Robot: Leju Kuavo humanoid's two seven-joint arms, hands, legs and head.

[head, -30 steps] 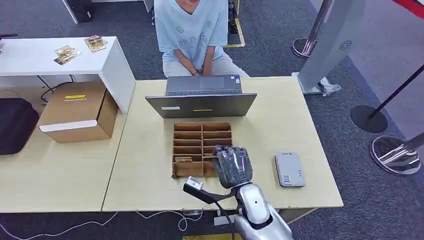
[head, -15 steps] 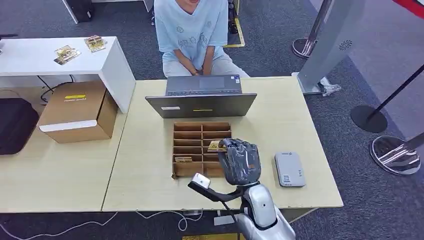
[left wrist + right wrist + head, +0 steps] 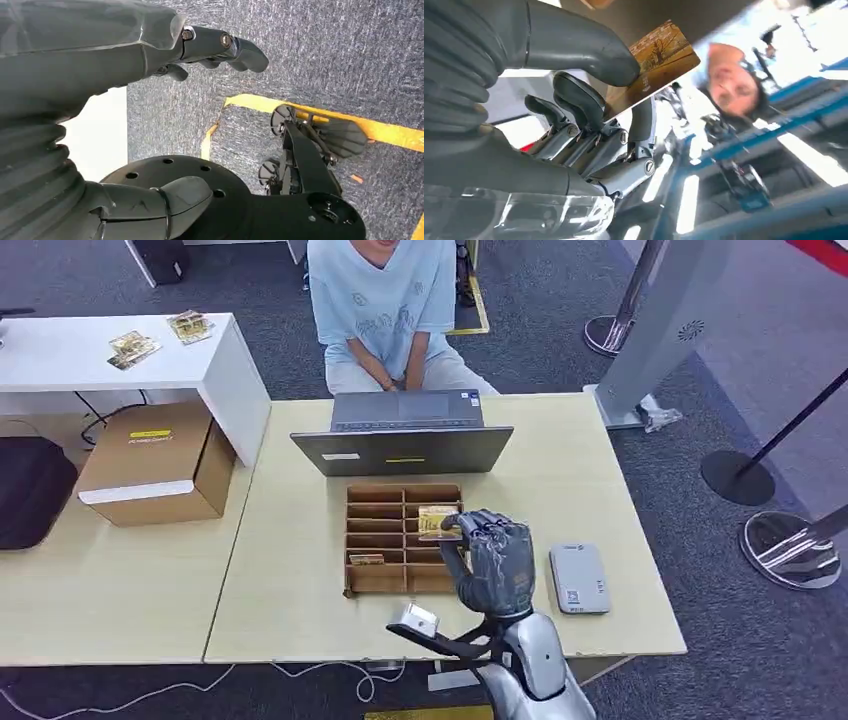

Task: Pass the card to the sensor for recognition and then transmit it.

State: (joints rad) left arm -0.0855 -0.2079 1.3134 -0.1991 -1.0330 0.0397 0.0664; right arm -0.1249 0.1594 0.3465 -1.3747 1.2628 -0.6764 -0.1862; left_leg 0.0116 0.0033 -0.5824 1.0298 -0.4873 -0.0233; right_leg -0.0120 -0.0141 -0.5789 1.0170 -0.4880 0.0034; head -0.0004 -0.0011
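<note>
Right now the right hand [image 3: 492,562] holds a card [image 3: 438,522] pinched between thumb and fingers, raised over the right column of the wooden tray [image 3: 362,512], which sits on the table [image 3: 290,570] in front of the laptop [image 3: 404,449]. The wrist view shows it plainly: the thumb [image 3: 589,47] presses on the card's printed face [image 3: 659,47], the darker fingers [image 3: 579,100] back it from the other side, and most of the card sticks out past the grip. The card is tan with a tree picture on it.

Another card [image 3: 366,559] lies in a left slot of the tray, low down. The grey sensor [image 3: 579,578] lies flat on the table just right of the hand, apart from both hand and card.

A person [image 3: 385,300] in a light blue shirt sits behind the laptop, hands together in the lap. A cardboard box [image 3: 155,465] stands on the left part of the table, beside a white desk [image 3: 60,355] with two small cards on top.

The left hand [image 3: 75,55] hangs over grey carpet, holding nothing, its fingers [image 3: 235,47] stretched out and its thumb [image 3: 180,197] well apart from them.
</note>
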